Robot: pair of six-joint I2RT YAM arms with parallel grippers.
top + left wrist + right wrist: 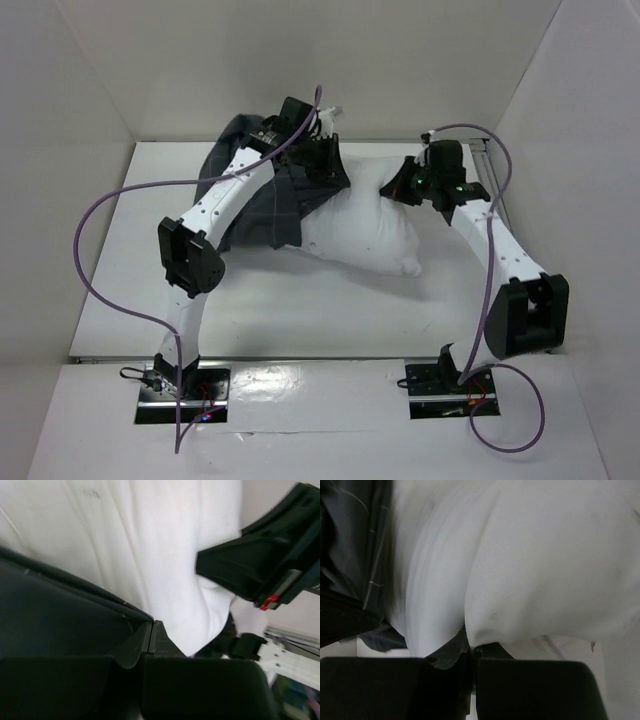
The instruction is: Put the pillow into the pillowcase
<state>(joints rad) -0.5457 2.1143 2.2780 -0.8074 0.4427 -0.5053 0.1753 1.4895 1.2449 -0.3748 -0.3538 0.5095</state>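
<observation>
The white pillow (370, 225) lies across the middle of the table, its left end under the dark checked pillowcase (265, 205). My left gripper (325, 150) is at the pillowcase's far edge, above the pillow. In the left wrist view its jaws (151, 627) are shut, with the dark pillowcase (50, 610) hem running into the tips over the pillow (150, 545). My right gripper (398, 188) is at the pillow's far right part. In the right wrist view it (474, 650) is shut on a pinch of the pillow (545, 565), with the pillowcase (350, 540) at the left.
White walls close in the table (300, 310) at the back and both sides. Purple cables (100, 260) loop off both arms. A metal rail (487, 150) runs at the back right. The right arm's black wrist (260, 565) shows close by in the left wrist view.
</observation>
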